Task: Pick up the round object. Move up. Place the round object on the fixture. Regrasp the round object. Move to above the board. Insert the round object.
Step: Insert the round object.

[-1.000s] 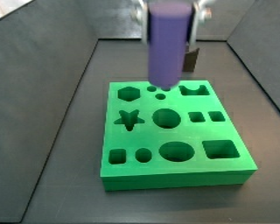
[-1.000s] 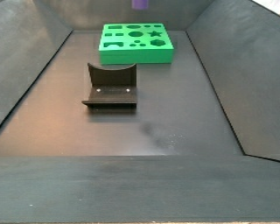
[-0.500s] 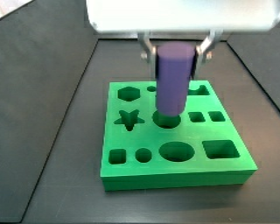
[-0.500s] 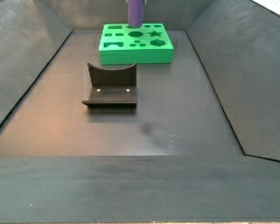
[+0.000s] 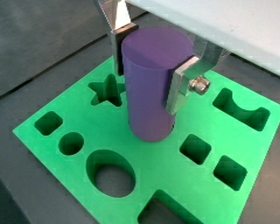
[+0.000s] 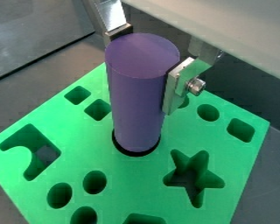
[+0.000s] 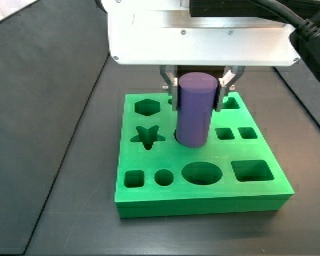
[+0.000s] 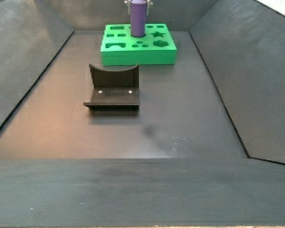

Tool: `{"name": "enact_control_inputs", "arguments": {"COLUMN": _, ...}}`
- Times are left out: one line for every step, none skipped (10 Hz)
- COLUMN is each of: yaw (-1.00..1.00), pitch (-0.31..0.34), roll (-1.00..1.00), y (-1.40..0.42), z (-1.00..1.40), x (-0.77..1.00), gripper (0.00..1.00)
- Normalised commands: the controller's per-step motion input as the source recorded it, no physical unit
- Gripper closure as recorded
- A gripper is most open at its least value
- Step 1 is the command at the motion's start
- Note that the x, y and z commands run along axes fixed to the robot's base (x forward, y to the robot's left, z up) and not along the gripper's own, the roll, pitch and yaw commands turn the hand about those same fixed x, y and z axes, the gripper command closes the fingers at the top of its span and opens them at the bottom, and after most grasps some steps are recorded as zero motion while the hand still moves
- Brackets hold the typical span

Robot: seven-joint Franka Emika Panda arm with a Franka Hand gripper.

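Observation:
The round object (image 5: 152, 83) is a purple cylinder standing upright, its lower end just over the large round hole of the green board (image 5: 73, 122). My gripper (image 5: 154, 54) is shut on its upper part, one silver finger on each side. In a wrist view the cylinder (image 6: 140, 92) shows just above the hole of the board (image 6: 60, 109), with the gripper (image 6: 149, 57) around its top. Both side views show the cylinder (image 7: 192, 108) (image 8: 136, 18) upright over the board (image 7: 190, 190) (image 8: 124, 52). The gripper (image 7: 195, 76) sits under the white wrist body.
The dark fixture (image 8: 111, 87) stands on the grey floor in front of the board, apart from it. Sloping dark walls (image 8: 26, 80) enclose the floor on both sides. The board has star, hexagon, square and oval holes around the cylinder.
The gripper has come down over the board with the cylinder. The cylinder's lower end has come down to just over the large round hole.

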Motion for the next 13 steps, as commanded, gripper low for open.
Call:
{"name": "enact_control_inputs", "arguments": {"yaw": 0.18, "pitch": -0.039, "roll": 0.13, "y": 0.11, "z": -0.68, "x": 0.21, "gripper": 1.0}}
{"name": "enact_control_inputs", "arguments": {"yaw": 0.17, "pitch": 0.0, "roll": 0.14, "y": 0.09, "z": -0.66, "x": 0.33, "gripper": 1.0}}
{"name": "enact_control_inputs", "arguments": {"yaw": 0.17, "pitch": -0.004, "roll": 0.16, "y": 0.09, "z": -0.69, "x": 0.26, "gripper": 1.0}}
{"name": "enact_control_inputs", "arguments": {"yaw": 0.15, "pitch": -0.03, "roll": 0.19, "y": 0.03, "z": -0.81, "x": 0.14, "gripper": 1.0}}
{"name": "enact_control_inputs", "arguments": {"yaw": 0.16, "pitch": -0.014, "roll": 0.24, "y": 0.0, "z": -0.83, "x": 0.03, "gripper": 1.0}}
{"name": "enact_control_inputs", "arguments": {"yaw": 0.17, "pitch": -0.016, "roll": 0.27, "y": 0.02, "z": -0.8, "x": 0.0, "gripper": 1.0}}
{"name": "enact_control_inputs", "arguments": {"yaw": 0.17, "pitch": -0.019, "roll": 0.24, "y": 0.21, "z": -0.69, "x": -0.27, "gripper": 1.0}}
{"name": "enact_control_inputs", "arguments": {"yaw": 0.04, "pitch": 0.023, "roll": 0.04, "y": 0.24, "z": -0.17, "x": -0.34, "gripper": 1.0}}
{"name": "enact_control_inputs", "arguments": {"yaw": 0.04, "pitch": 0.0, "roll": 0.14, "y": 0.02, "z": -0.46, "x": -0.21, "gripper": 1.0}}
{"name": "enact_control_inputs", "arguments": {"yaw": 0.13, "pitch": 0.0, "roll": 0.23, "y": 0.0, "z": -0.84, "x": -0.01, "gripper": 1.0}}
{"name": "enact_control_inputs", "arguments": {"yaw": 0.13, "pitch": 0.0, "roll": 0.22, "y": 0.0, "z": -0.89, "x": 0.0, "gripper": 1.0}}
{"name": "enact_control_inputs", "arguments": {"yaw": 0.15, "pitch": 0.0, "roll": 0.22, "y": 0.0, "z": -0.86, "x": 0.03, "gripper": 1.0}}
{"name": "enact_control_inputs", "arguments": {"yaw": 0.19, "pitch": 0.001, "roll": 0.17, "y": 0.0, "z": -0.87, "x": 0.26, "gripper": 1.0}}
